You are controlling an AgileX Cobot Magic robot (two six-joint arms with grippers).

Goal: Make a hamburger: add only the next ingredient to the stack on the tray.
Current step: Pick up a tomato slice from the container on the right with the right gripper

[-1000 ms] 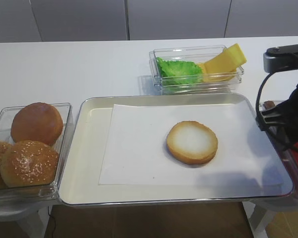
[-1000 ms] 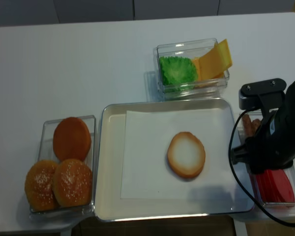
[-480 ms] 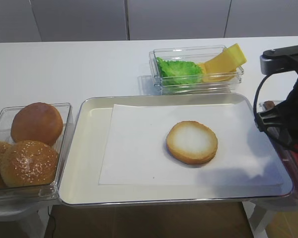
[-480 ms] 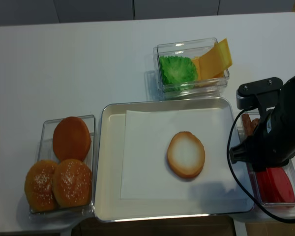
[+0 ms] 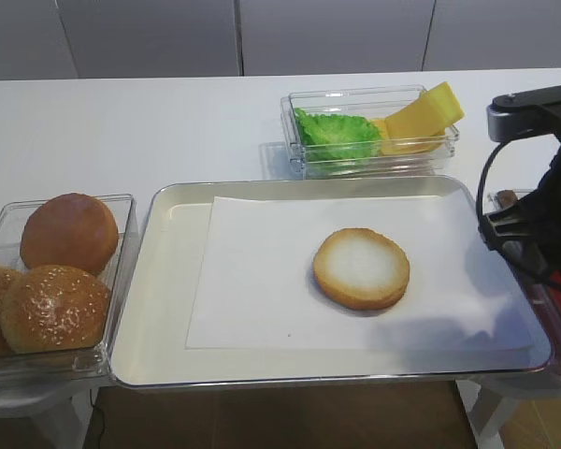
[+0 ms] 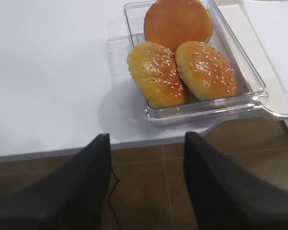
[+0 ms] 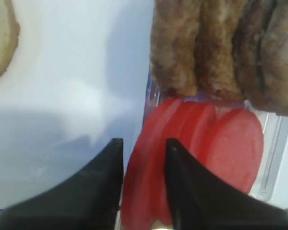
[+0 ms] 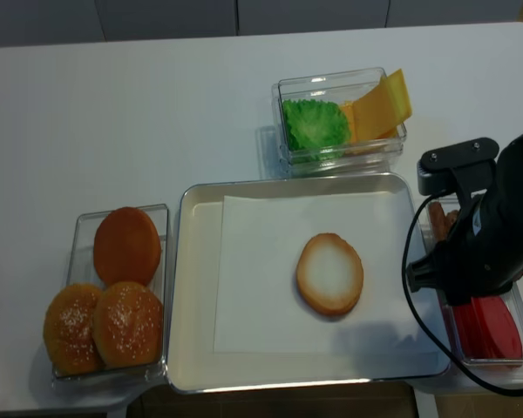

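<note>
— White table (image 5: 150,122) under everything; where's the tomato slice (image 7: 149,158)?
— Leftmost of the red slices in the clear bin (image 7: 271,158) right of the tray (image 8: 192,287), between the right gripper (image 7: 143,163) fingers, which stand narrow around its edge.
— Lifted?
— No.
— Stack?
— Bun bottom (image 5: 361,267) alone on the tray's paper (image 5: 262,281).
— Left gripper (image 6: 144,158)?
— Partly open, near the sesame buns (image 6: 182,74).

We see the bun bottom half (image 5: 362,268) lying flat, pale cut face up with a golden-brown rim, right of centre on the paper-lined tray (image 5: 159,309). Our tomato slices (image 7: 201,153), thin red-pink discs, overlap in a row in a clear bin just beyond the tray's right edge.
</note>
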